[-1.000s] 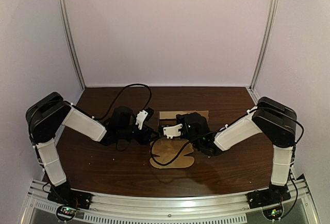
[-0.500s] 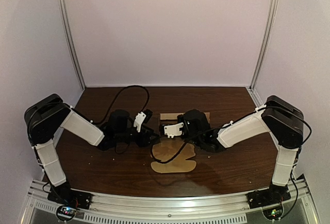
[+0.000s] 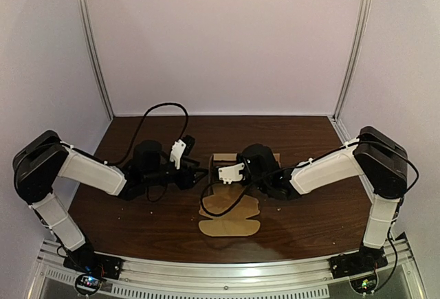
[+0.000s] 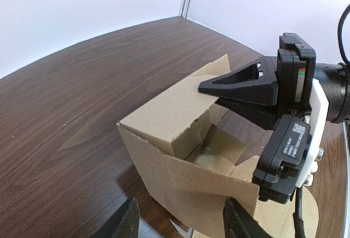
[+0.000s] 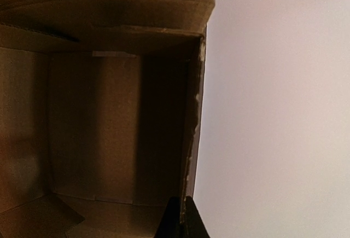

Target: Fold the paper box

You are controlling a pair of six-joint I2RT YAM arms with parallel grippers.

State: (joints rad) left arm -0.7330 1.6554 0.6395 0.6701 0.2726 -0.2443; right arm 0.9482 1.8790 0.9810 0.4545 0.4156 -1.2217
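A brown cardboard box [image 4: 180, 183] stands on the dark wood table with its top open and its flaps up. In the top view the box [image 3: 227, 156] sits at the middle, and a rounded flap [image 3: 230, 218] lies flat toward the near edge. My right gripper [image 3: 232, 172] is shut on the right-hand wall of the box; in its own view the right gripper [image 5: 182, 219] pinches the wall's edge, with the box interior [image 5: 109, 128] to its left. My left gripper [image 4: 180, 224] is open a short way left of the box, with nothing between its fingers [image 4: 127, 222].
A black cable [image 3: 218, 206] from the right arm loops over the flat flap. Another cable [image 3: 155, 117] arcs above the left arm. Metal posts [image 3: 93, 45] and pale walls close in the table [image 3: 309, 141]. A metal rail [image 3: 220, 285] runs along the near edge.
My left arm has drawn back to the left, away from the box. My right gripper keeps its hold and has barely moved, while the box has shifted slightly toward the near edge.
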